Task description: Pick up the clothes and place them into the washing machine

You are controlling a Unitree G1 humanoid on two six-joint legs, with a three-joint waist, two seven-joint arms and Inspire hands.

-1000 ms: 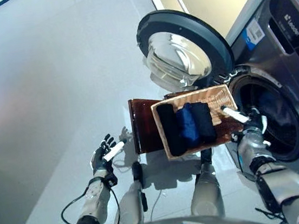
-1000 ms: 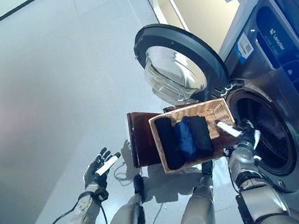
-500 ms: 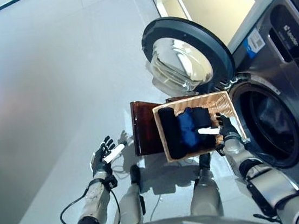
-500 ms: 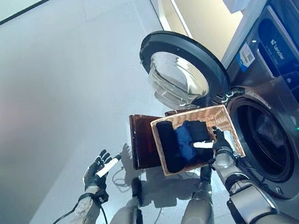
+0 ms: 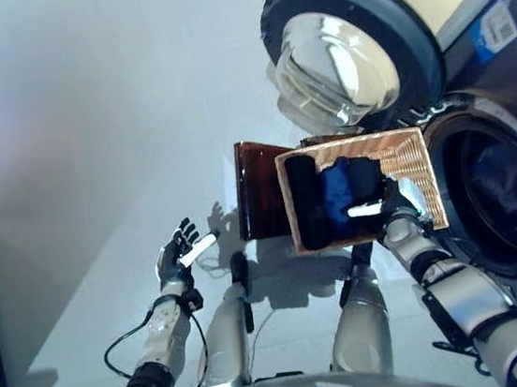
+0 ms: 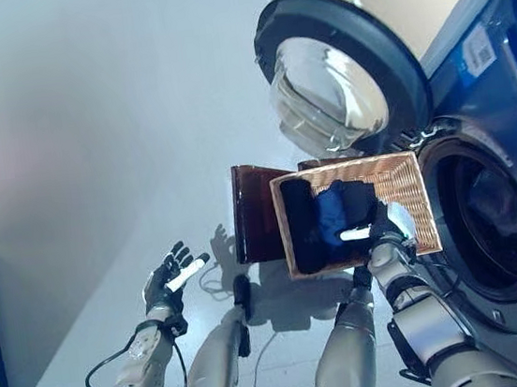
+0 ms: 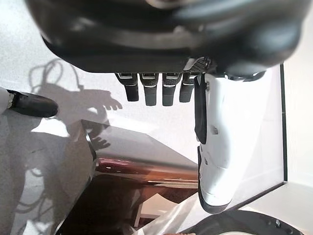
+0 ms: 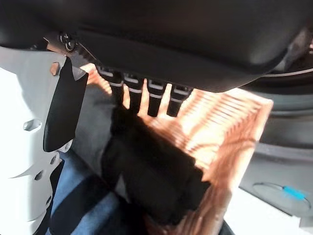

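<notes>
Right hand [image 6: 383, 228] reaches, fingers straight, over the dark folded garment [image 8: 151, 176] in the woven wicker basket [image 6: 406, 180], apparently to grasp it, while the left hand [image 5: 178, 257] hangs open, idle.

Silver-grey jointed arms with black bands at the wrists, ending in dark hands: left hand [image 5: 178, 258], right hand [image 6: 382, 226]. White covers on both thumbs; small screws beside the right thumb's base.
</notes>
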